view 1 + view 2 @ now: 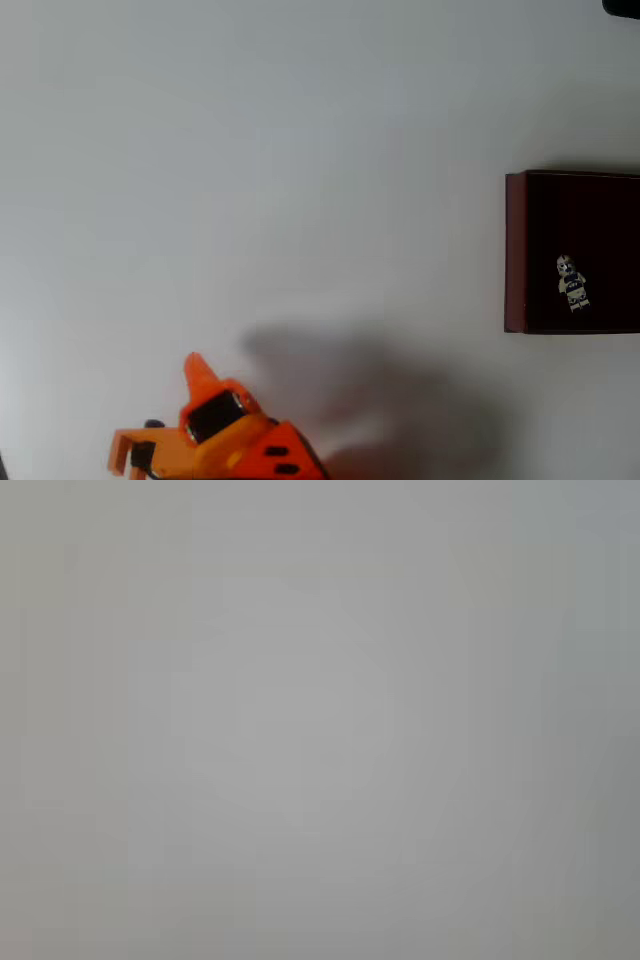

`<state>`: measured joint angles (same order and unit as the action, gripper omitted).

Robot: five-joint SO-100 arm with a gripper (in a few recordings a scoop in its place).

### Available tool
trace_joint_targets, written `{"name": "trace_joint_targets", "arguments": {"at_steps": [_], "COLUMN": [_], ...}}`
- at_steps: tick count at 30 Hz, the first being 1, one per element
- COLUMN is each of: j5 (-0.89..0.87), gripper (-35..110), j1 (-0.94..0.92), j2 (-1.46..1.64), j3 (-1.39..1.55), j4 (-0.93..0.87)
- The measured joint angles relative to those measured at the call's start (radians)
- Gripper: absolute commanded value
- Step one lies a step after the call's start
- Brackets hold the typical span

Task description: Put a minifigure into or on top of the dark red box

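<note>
The orange arm [215, 435] sits low, well left of the dark red box [515, 250] holding the minifigure [571, 282]; whether its fingers are apart is unclear.

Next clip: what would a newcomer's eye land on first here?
First, the dark red box at the right edge of the overhead view, its near-black inside setting off the tiny white minifigure lying in it. Next, the bright orange gripper at the bottom left, far from the box across the bare white table, casting a soft shadow to its right; whether its jaws are open is unclear.
</note>
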<state>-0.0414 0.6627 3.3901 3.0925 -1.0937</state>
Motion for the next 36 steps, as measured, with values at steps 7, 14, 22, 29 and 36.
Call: {"name": "trace_joint_targets", "arguments": {"at_steps": [7, 14, 22, 29, 36], "j5": [0.023, 0.037, 0.037, 0.037, 0.037], "gripper": [0, 0, 0, 0, 0], "j1": [0.005, 0.008, 0.008, 0.008, 0.008], "j2": [0.0, 0.003, 0.003, 0.003, 0.003], "j3": [0.0, 0.0, 0.0, 0.0, 0.0], "j4": [-0.103, -0.106, -0.106, -0.106, -0.106]}}
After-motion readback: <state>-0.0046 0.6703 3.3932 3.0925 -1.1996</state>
